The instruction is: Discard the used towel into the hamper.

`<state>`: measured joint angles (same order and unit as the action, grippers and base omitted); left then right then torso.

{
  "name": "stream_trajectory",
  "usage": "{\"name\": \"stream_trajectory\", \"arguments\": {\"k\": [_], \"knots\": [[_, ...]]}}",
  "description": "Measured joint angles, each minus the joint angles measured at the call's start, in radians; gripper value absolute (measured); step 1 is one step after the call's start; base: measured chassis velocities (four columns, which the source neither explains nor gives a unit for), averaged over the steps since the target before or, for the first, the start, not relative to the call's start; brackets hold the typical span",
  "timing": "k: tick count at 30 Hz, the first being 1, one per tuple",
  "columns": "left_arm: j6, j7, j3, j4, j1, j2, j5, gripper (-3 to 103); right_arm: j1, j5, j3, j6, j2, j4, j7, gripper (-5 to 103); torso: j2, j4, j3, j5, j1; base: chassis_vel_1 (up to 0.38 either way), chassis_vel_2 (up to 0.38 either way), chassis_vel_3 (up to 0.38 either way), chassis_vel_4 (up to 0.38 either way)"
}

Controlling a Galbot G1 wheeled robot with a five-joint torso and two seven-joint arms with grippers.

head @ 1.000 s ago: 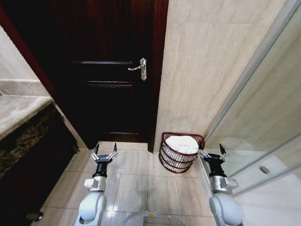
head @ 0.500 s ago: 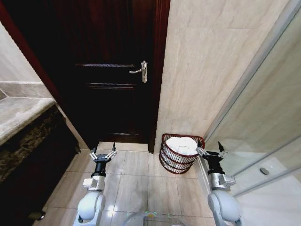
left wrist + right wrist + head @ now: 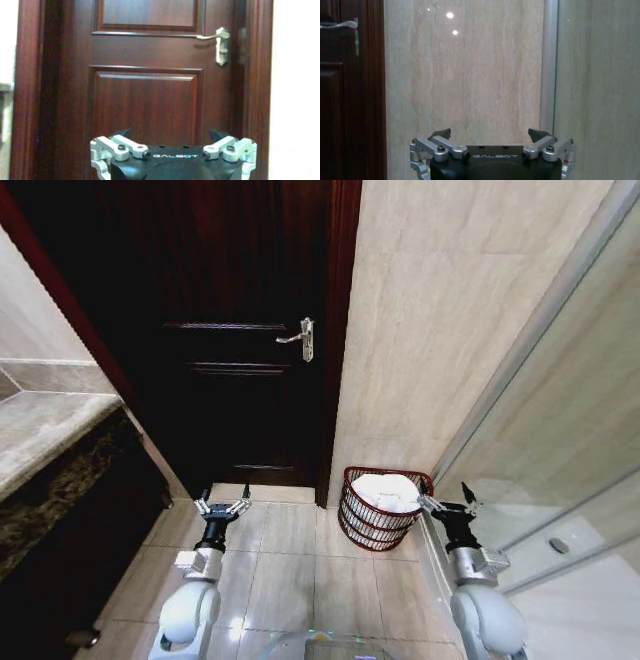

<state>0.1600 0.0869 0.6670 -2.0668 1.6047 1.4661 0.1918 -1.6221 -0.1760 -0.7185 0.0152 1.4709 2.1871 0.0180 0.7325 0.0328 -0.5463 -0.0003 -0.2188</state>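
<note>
Towel (image 3: pixel 390 491) is already in the hamper (image 3: pixel 372 525): a white bundle heaped above the rim. Hamper stands on the tiled floor (image 3: pixel 300 565) at about 1 o'clock from you, in the corner by the door frame, against the beige wall (image 3: pixel 440 330).

Right gripper (image 3: pixel 447 505) is held well above and short of the hamper, on its 3 o'clock side, fingers spread wide, nothing in them. Its wrist view confirms it: both fingertips (image 3: pixel 441 134) well apart, looking at bare wall and the glass partition edge (image 3: pixel 549 71).

Left gripper (image 3: pixel 221 506) sits at about 11 o'clock, well above the floor, facing the dark door (image 3: pixel 240 330). Fingers wide there too, empty. Door handle (image 3: pixel 218 42) shows in its wrist view, well clear.

My read: the drop looks done and you're at the tail end. Nothing left to grasp. The next move only calls for keeping the right arm clear of the wire rim if you pull back; it's well clear of the hamper now. The glass on the right side is tight, so watch the elbow.
</note>
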Motion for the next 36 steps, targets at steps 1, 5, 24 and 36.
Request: {"name": "stream_trajectory", "arguments": {"k": [1,5,24,36], "knots": [[-0.008,-0.009,-0.007,-0.007,0.002,-0.021,0.004,100,-0.009,-0.004,0.001,-0.001,-0.001,0.005,0.0,100,0.005,0.0,-0.003,0.0004,-0.002,0.0,0.0,0.0,0.0],[-0.015,-0.044,-0.023,-0.027,0.018,-0.088,0.024,100,-0.035,-0.015,0.026,-0.005,-0.019,0.02,0.012,100,0.021,-0.0003,-0.012,0.0001,-0.01,0.0,0.0,0.0,0.0],[-0.017,-0.137,-0.027,-0.076,0.026,-0.108,0.042,100,-0.043,0.058,0.059,-0.006,0.003,0.087,-0.013,100,0.108,0.0,-0.062,0.0002,-0.047,0.0,0.0,0.0,0.0],[-0.048,-0.147,-0.024,-0.109,0.031,-0.107,0.072,100,-0.08,0.014,0.049,0.004,0.015,0.126,-0.005,100,0.161,0.0,-0.091,0.0002,-0.07,0.0,0.0,0.0,0.0]]}}
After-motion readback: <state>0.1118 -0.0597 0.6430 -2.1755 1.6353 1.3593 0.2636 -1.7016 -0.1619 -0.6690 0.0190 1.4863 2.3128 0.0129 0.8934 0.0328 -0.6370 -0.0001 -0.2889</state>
